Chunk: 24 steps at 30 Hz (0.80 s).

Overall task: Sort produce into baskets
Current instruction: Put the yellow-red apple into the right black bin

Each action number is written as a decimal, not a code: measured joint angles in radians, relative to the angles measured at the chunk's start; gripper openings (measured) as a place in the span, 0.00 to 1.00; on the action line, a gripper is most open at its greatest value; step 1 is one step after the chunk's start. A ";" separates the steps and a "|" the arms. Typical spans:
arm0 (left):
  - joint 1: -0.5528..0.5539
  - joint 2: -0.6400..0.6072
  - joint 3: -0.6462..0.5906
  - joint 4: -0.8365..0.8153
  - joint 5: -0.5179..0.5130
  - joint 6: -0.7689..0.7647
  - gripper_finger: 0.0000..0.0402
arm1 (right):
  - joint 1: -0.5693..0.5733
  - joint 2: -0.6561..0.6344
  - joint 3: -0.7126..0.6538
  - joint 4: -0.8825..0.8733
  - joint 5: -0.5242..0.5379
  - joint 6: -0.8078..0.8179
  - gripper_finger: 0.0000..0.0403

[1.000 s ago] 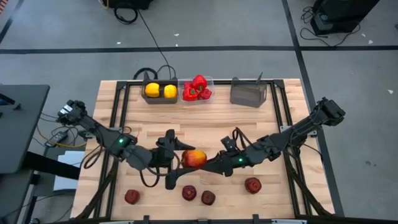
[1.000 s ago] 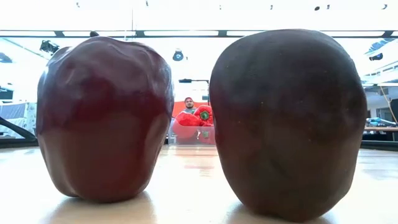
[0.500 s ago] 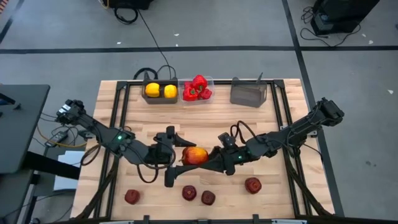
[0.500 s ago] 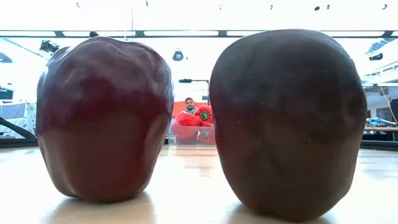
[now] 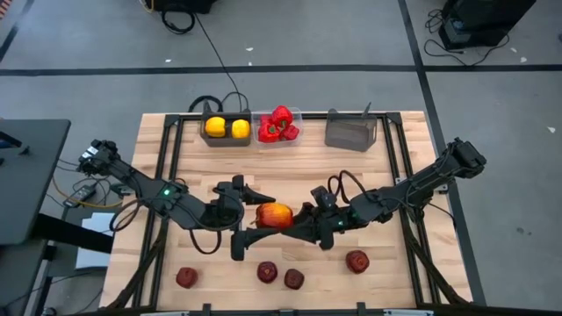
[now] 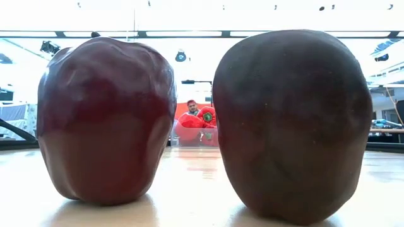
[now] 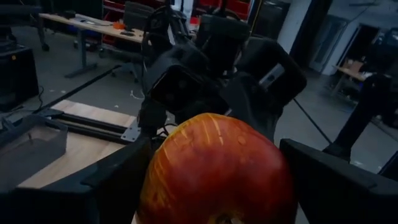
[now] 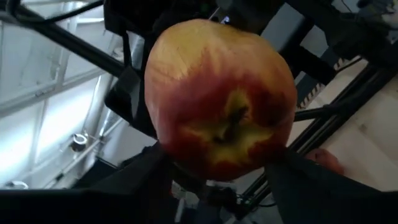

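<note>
A pale slatted wooden table (image 5: 290,167) with a dark metal frame stands on a grey floor crossed by dark tape lines; in the low view a bright workshop with ceiling lights lies beyond it. Along the table's far edge sit a dark grey bin holding two yellow peppers (image 5: 226,128), a clear plastic bin of bright red peppers (image 5: 277,125) and another dark grey bin (image 5: 350,132). At the table's middle, the right gripper (image 5: 283,230) is clamped on a red-and-yellow apple (image 5: 274,216), its fingers pressing both sides in the right wrist view. The left gripper (image 5: 239,219) has its fingers spread wide on either side of the same apple, apart from it. Four dark red apples (image 5: 281,275) lie along the near edge. Two of them fill the low view, with both arms above its frame; the grey bin's contents cannot be made out.
</note>
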 joint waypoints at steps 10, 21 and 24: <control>0.002 0.004 -0.002 -0.018 -0.007 -0.023 0.81 | 0.020 -0.001 0.003 -0.062 0.086 -0.028 0.71; 0.001 -0.005 -0.003 0.008 0.010 0.046 0.81 | 0.086 -0.002 -0.001 -0.044 0.235 -0.078 0.86; -0.001 -0.006 -0.005 -0.011 0.019 0.050 0.80 | 0.085 -0.005 -0.009 -0.010 0.280 -0.099 0.88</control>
